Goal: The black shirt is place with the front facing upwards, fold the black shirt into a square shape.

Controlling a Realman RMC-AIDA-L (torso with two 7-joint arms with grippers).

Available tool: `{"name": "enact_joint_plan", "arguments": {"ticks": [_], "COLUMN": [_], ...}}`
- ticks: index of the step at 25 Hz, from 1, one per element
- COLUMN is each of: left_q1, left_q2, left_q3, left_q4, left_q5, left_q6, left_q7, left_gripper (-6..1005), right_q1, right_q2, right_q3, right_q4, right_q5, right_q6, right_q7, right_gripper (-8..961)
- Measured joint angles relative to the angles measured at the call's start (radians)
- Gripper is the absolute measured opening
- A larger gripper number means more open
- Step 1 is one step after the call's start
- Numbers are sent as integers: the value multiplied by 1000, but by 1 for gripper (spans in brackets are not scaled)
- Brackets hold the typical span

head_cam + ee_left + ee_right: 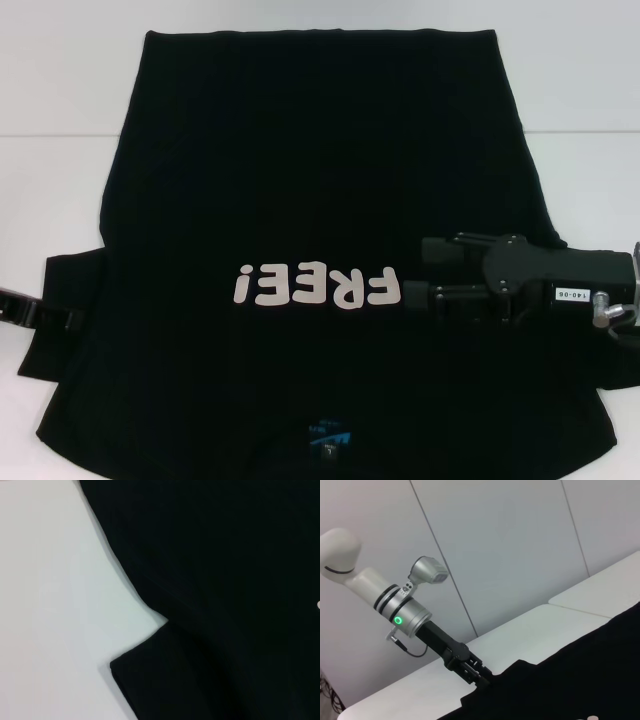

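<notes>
Shirt [300,190]: black, plain, spread flat on a white table [60,90], front up. Collar lies at the near edge toward the robot, hem at the far edge. It covers most of the table in the head view.

Print [312,287]: pale pinkish-white block letters across the chest, reading "FREE!"; seen upside down from the head camera.

Neck label [329,437]: small, blue, inside the collar at the near edge, with a small white tab below it. Its writing is too small to read.

Left sleeve [65,305]: spread outward on the table at the robot's left; its edge and the notch where it meets the body show in the left wrist view [150,670].

Left gripper [62,319]: low at the left sleeve's outer edge, mostly out of the head view. In the right wrist view [482,680] its black fingers reach the cloth edge; whether they are spread or pinching cannot be told. A green ring light [397,620] glows on its silver wrist.

Right gripper [415,272]: over the right chest, pointing toward the "F" of the print, fingertips just beside it. Fingers spread apart, nothing between them. Body carries a small white sticker [562,294] that seems to read "140-06".
</notes>
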Motion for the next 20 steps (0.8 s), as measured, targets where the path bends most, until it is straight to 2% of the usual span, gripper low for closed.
{"name": "enact_joint_plan", "arguments": {"ticks": [7, 13, 20], "left_q1": [-12, -17, -19], "left_q2": [5, 6, 6], "left_q3": [3, 12, 10], "left_q4": [-32, -42, -39], "left_q5": [2, 0, -2], "left_q6": [-1, -10, -23], "left_q7": [0, 5, 7], "left_gripper": [612, 405, 226], "right_q1": [-9, -18, -19], "right_q2": [0, 0, 1], "right_q3": [2, 7, 11], "right_q4": [0, 0, 0], "right_q5": [3, 5, 7], "right_q6": [-1, -5, -3], "right_q7": [-9, -12, -13], "right_gripper": [915, 915, 914]}}
